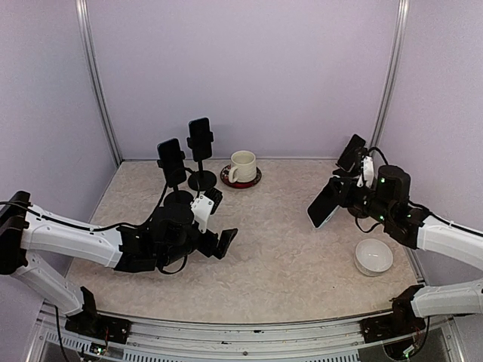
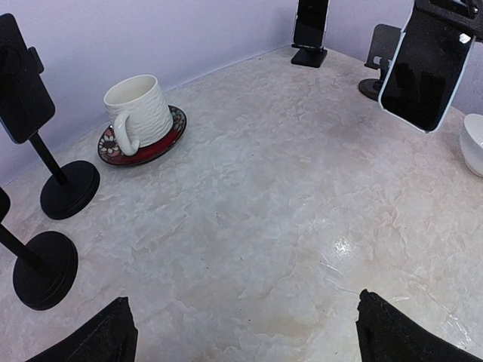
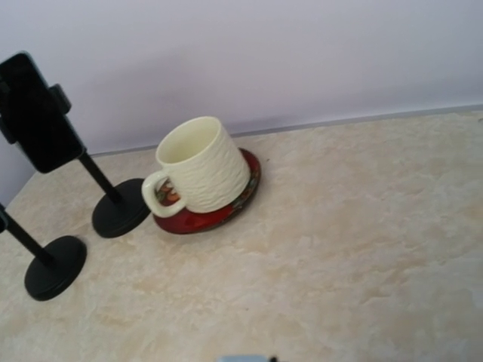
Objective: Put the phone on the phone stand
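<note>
right claw (image 1: pixel 341 194) is pinched on the phone (image 1: pixel 323 205) and holds it in the air over the right side of the surface (image 1: pixel 287 256), near the back right corner and clear of everything. The grip is at one end, so the slab hangs tilted with its lower end free, which I read as the way to drop that end into a cradle first. The target looks like the empty phone stand (image 2: pixel 377 66), low and dark, just behind the held phone from the left wrist cam and half hidden, so I can't confirm its shape. A parked phone (image 1: pixel 351 153) already sits on its own mount in the back right corner. The two pole stands (image 1: pixel 172 162) near the back left corner also carry handsets, so those are taken. left claw (image 2: pixel 256 335) is spread wide with nothing in it, low over the middle of the surface and facing the right side, probably just kept out of the way. The phone has a glossy black face with the screen off and a thin white rim around rounded corners; nothing is touching the glass that I can see. The mug (image 1: pixel 243 167) on its red saucer (image 1: pixel 253 181) sits at the back edge and the white bowl (image 1: pixel 374 256) by the right edge, both clear of the path. Risk: the slick glass could pivot in the pinch when the lower end touches down.
</note>
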Robot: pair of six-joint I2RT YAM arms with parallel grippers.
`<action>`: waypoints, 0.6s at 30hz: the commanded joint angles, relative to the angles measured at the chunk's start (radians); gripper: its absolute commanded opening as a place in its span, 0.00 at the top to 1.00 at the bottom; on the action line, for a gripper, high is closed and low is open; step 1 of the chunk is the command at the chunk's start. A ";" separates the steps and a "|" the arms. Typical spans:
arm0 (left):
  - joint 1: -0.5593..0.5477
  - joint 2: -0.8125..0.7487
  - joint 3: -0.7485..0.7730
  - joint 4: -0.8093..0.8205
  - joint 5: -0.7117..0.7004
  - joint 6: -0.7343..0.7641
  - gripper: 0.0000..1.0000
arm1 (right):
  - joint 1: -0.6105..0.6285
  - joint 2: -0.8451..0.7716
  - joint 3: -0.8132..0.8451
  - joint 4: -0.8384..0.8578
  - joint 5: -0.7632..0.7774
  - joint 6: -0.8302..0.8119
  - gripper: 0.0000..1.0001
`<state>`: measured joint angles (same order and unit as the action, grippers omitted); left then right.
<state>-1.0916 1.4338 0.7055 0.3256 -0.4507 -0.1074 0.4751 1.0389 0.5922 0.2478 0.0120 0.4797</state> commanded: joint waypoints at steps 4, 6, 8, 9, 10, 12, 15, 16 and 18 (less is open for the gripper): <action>0.004 0.011 0.018 0.016 0.016 -0.012 0.01 | -0.027 -0.101 0.021 -0.025 0.103 -0.072 1.00; 0.004 0.011 0.018 0.016 0.015 -0.011 0.01 | -0.035 -0.112 0.029 -0.055 0.134 -0.094 1.00; 0.005 0.010 0.013 0.021 0.008 -0.008 0.01 | -0.048 -0.125 0.032 -0.070 0.155 -0.109 1.00; 0.005 0.010 0.012 0.019 0.007 -0.009 0.01 | -0.058 -0.130 0.032 -0.077 0.159 -0.113 1.00; 0.005 0.010 0.014 0.018 0.011 -0.009 0.01 | -0.071 -0.135 0.032 -0.083 0.159 -0.117 1.00; 0.005 0.008 0.014 0.016 0.022 -0.012 0.01 | -0.099 -0.142 0.040 -0.099 0.151 -0.123 1.00; 0.005 0.003 0.014 0.016 0.014 -0.006 0.01 | -0.141 -0.142 0.052 -0.110 0.134 -0.135 1.00; 0.004 0.001 0.013 0.013 0.013 -0.005 0.01 | -0.156 -0.141 0.055 -0.111 0.126 -0.139 1.00; 0.004 -0.002 0.014 0.011 0.016 -0.007 0.01 | -0.193 -0.134 0.066 -0.117 0.098 -0.152 1.00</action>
<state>-1.0916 1.4338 0.7055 0.3256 -0.4438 -0.1078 0.3389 0.9234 0.5953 0.1051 0.1345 0.3592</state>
